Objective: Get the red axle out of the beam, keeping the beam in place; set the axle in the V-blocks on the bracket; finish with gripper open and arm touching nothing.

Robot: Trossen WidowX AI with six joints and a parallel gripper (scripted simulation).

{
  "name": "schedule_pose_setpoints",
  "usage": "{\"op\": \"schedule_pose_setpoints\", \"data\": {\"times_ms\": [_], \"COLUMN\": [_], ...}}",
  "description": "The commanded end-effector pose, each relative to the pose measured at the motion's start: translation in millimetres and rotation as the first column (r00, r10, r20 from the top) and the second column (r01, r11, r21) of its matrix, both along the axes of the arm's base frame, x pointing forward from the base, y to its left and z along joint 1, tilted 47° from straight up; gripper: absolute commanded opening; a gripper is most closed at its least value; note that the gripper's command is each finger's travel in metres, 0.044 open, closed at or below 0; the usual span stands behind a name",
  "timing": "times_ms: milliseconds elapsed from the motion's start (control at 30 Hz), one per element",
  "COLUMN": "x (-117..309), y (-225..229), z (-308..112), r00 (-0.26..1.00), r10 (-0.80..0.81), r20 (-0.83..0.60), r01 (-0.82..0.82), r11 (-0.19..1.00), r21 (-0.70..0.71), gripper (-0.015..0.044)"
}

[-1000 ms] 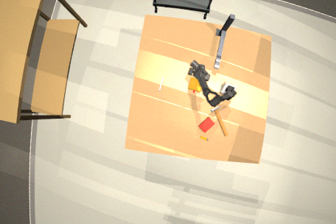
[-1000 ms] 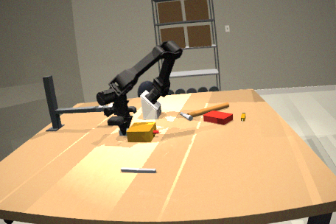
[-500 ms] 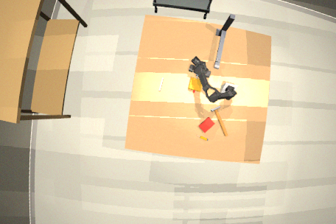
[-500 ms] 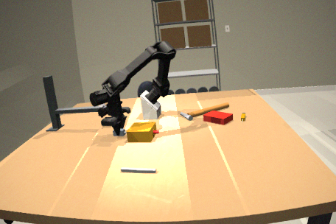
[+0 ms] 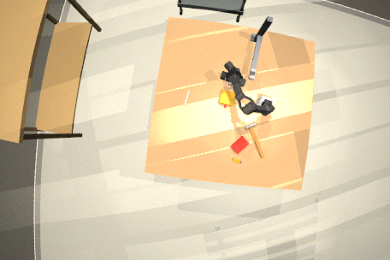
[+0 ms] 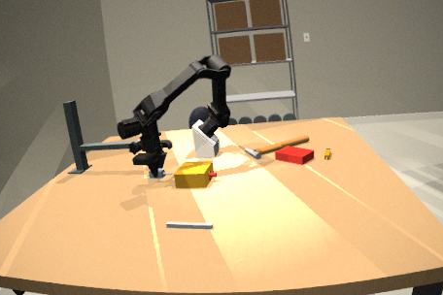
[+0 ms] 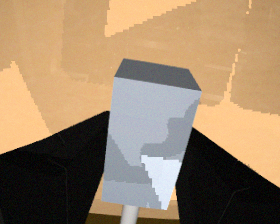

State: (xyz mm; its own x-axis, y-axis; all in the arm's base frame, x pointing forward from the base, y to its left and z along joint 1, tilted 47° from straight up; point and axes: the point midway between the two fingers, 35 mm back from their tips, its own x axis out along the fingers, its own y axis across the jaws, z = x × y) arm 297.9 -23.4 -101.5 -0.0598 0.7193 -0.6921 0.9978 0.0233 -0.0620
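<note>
The yellow beam [image 5: 227,97] [image 6: 193,175] is a block on the table. The red axle [image 5: 225,106] [image 6: 213,175] sticks a short way out of its face turned away from my gripper; the rest is hidden inside. My gripper [image 5: 229,85] [image 6: 156,172] [image 7: 144,127], pointing down beside the opposite face, is shut on a grey block [image 6: 158,174] [image 7: 151,130]. A thin pale rod [image 6: 168,174] [image 7: 129,215] runs from that block to the beam; whether its tip is inside is hidden. I cannot make out V-blocks or tell which part is the bracket.
A dark upright post [image 5: 264,26] [image 6: 74,136] with a horizontal bar [image 5: 256,56] [image 6: 107,146] stands behind the gripper. A white wedge [image 5: 266,98] [image 6: 205,145] stands by the arm's base. Also present are a hammer [image 5: 257,143] [image 6: 284,145], red block [image 5: 239,144] [image 6: 294,154], small yellow piece [image 5: 236,161] [image 6: 327,154] and grey bar [image 5: 187,97] [image 6: 189,225].
</note>
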Motion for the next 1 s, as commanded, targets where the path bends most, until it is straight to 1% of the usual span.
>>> {"op": "schedule_pose_setpoints", "data": {"times_ms": [0,967], "x": [2,5], "y": [-6,-40], "z": [4,36], "r00": [1.0,1.0], "r10": [0.002,0.002], "r20": [0.007,0.007], "r01": [-0.002,-0.002], "r11": [1.0,1.0], "r21": [-0.005,-0.008], "gripper": [0.0,0.0]}}
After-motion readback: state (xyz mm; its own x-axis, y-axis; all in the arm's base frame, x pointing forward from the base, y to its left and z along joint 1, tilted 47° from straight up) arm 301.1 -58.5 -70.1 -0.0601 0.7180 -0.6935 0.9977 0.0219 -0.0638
